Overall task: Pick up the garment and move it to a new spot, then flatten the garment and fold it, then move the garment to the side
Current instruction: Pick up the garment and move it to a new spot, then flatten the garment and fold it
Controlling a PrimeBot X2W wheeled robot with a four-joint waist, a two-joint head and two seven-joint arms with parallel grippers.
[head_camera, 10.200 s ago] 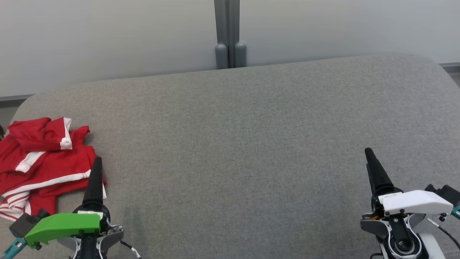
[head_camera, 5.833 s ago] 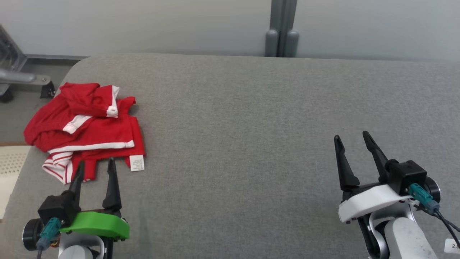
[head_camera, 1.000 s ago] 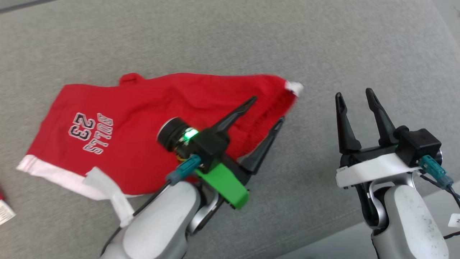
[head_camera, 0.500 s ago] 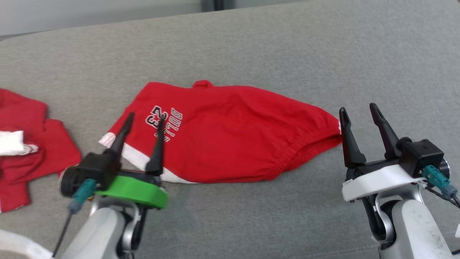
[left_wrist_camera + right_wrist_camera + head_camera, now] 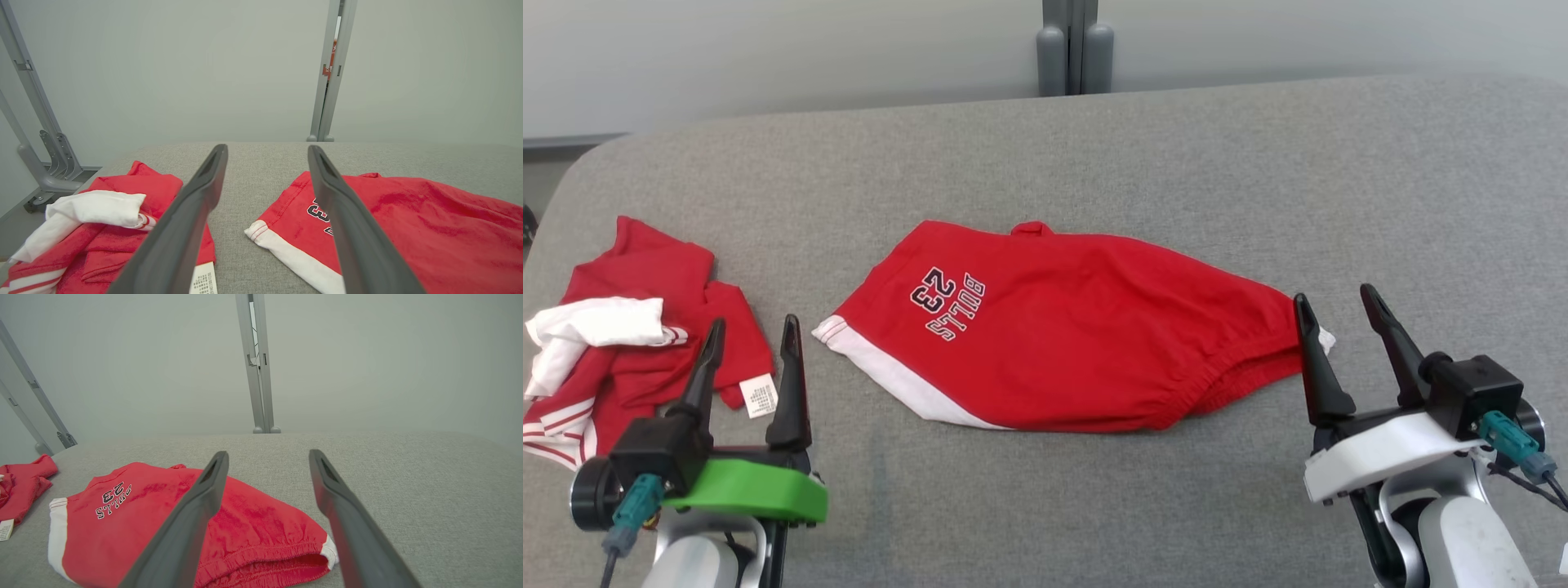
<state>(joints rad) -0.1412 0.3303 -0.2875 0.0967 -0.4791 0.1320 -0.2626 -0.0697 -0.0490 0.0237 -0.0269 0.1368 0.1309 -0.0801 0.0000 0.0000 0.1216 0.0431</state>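
The garment (image 5: pixel 1078 327) is a pair of red shorts with white trim and "BULLS 23" lettering. It lies spread out, loosely flat, in the middle of the grey padded surface (image 5: pixel 1094 147), waistband to the right. My left gripper (image 5: pixel 753 322) stands open at the lower left, apart from the shorts' white hem and empty. My right gripper (image 5: pixel 1333 294) is open at the lower right, its left finger just in front of the waistband corner. The left wrist view has the garment (image 5: pixel 408 220) behind the right finger of the left gripper (image 5: pixel 266 148). The right wrist view has the garment (image 5: pixel 163 522) left of the right gripper (image 5: pixel 268 452).
A crumpled pile of red and white clothes (image 5: pixel 645 327) with a white label (image 5: pixel 760 396) lies at the surface's left end, just beyond my left fingertips. A pale wall with a grey post (image 5: pixel 1072 45) runs behind. The surface's rounded left edge (image 5: pixel 556 204) is close.
The head view has swung. My left gripper, open over the shorts a second ago, has drawn back to the lower left by the pile. The shorts lie free.
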